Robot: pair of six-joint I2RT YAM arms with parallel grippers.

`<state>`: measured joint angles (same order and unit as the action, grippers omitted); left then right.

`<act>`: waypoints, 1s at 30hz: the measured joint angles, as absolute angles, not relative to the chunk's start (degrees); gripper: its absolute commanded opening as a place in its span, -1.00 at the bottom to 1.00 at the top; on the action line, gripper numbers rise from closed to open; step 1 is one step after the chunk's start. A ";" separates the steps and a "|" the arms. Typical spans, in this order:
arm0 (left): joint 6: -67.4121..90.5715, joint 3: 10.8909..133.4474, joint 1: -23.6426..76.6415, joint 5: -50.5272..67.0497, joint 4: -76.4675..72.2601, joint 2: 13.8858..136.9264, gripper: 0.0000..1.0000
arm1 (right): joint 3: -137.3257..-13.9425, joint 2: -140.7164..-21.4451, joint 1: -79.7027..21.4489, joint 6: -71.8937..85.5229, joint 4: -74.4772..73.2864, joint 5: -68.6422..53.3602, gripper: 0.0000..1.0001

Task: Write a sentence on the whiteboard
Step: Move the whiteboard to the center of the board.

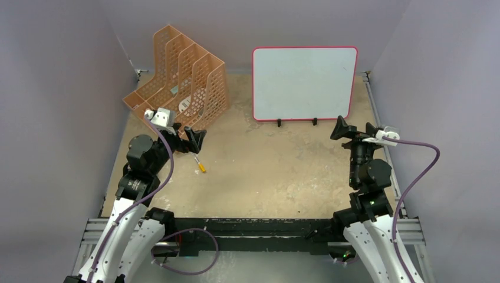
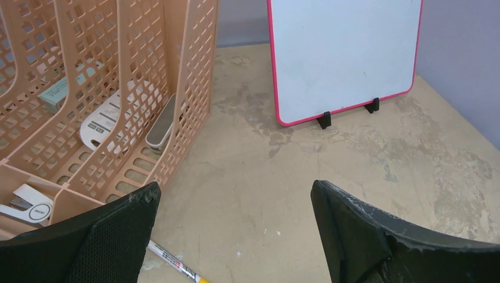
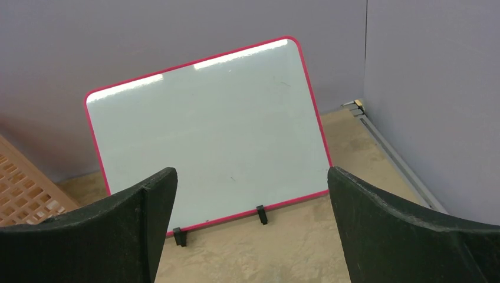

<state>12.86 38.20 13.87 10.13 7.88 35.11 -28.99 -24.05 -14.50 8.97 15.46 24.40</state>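
Note:
The whiteboard (image 1: 304, 82) stands upright on two black feet at the back of the table, pale with a red-pink frame. Its face is blank; no sentence shows on it in any view. It also shows in the left wrist view (image 2: 345, 53) and the right wrist view (image 3: 206, 130). A white marker with a yellow end (image 1: 200, 164) lies on the table just in front of my left gripper (image 1: 195, 140), which is open and empty above it. In the left wrist view the marker (image 2: 177, 268) lies by the left finger. My right gripper (image 1: 354, 128) is open and empty, facing the board's right side.
An orange perforated file rack (image 1: 177, 76) stands at the back left, close behind my left gripper. It holds a white stapler (image 2: 26, 203), an eraser (image 2: 162, 121) and small cards. Grey walls close in the table on three sides. A metal rail (image 1: 380, 118) runs along the right edge.

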 measured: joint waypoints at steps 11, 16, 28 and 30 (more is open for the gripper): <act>12.86 38.20 13.87 10.66 7.86 34.70 0.98 | -31.33 -27.33 -14.50 9.39 13.08 22.98 0.98; 12.88 38.20 13.87 10.94 7.88 34.74 0.99 | -34.28 -31.59 -14.50 10.28 11.88 22.85 0.97; 12.64 38.20 13.87 13.10 7.88 35.31 0.99 | -43.29 -55.09 -16.19 14.17 6.17 17.17 0.86; 12.64 38.20 13.87 13.08 7.88 35.42 0.99 | -43.90 -59.57 -17.47 15.07 5.80 16.62 0.83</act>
